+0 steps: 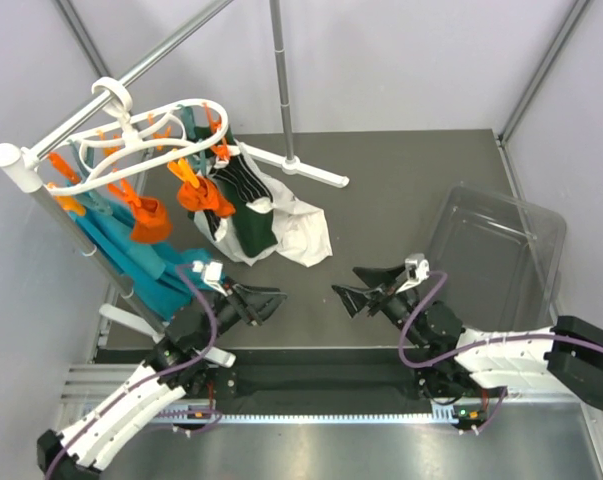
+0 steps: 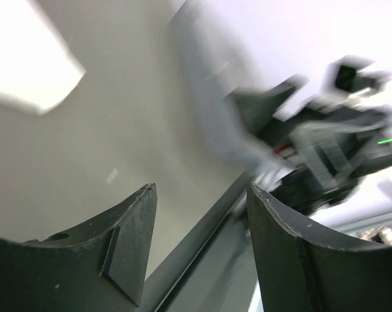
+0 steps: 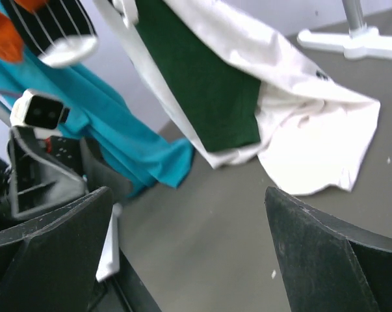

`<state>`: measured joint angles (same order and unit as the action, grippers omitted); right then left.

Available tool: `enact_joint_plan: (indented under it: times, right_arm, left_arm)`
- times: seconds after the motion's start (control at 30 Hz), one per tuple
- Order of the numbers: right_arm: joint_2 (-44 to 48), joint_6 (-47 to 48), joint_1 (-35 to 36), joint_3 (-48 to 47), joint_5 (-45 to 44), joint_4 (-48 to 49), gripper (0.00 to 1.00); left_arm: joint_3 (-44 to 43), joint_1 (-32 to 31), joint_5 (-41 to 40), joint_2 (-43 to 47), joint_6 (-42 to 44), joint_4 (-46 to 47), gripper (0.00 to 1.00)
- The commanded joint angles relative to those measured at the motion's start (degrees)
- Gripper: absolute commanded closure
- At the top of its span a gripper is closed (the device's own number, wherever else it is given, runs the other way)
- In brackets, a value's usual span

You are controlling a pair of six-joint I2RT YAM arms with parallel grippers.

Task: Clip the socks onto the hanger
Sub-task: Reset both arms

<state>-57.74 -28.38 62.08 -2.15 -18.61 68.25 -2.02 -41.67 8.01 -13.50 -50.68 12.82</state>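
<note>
Both arms are reaching in above the table, just below centre. The left gripper (image 1: 273, 303) is partly open and the right gripper (image 1: 346, 282) is spread wide, both carrying nothing, probably because the socks are already up. Orange socks (image 1: 149, 222) and a striped sock (image 1: 243, 188) are dangling from pegs on the hanger (image 1: 131, 127) at ten o'clock. The dark grey table (image 1: 381, 190) is lying between pale walls, with a clear bin (image 1: 496, 245) sitting at three o'clock.

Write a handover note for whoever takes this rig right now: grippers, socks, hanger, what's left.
Left gripper: partly open, empty. Right gripper: open, empty, facing it.
Hanger hooked on the rail, upper left. An orange sock, a second orange sock and a striped sock hang from its clips.
Done: those three appear clipped. Left: no loose sock in view; check under the white and green cloth.
</note>
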Motion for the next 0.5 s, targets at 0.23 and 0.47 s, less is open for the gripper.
enact_joint_plan:
  times: [0.23,0.47]
  right_arm:
    - [21.3,-1.8,-0.1,13.5,-9.3,-14.0,0.00]
    - [24.0,-4.7,0.0,13.5,-11.6,-19.6,0.00]
  left_arm:
    - [9.3,-0.3,-0.9,9.1,-2.1,-2.8,0.37]
    - [9.1,-0.3,-3.0,11.8,-2.2,-7.3,0.36]
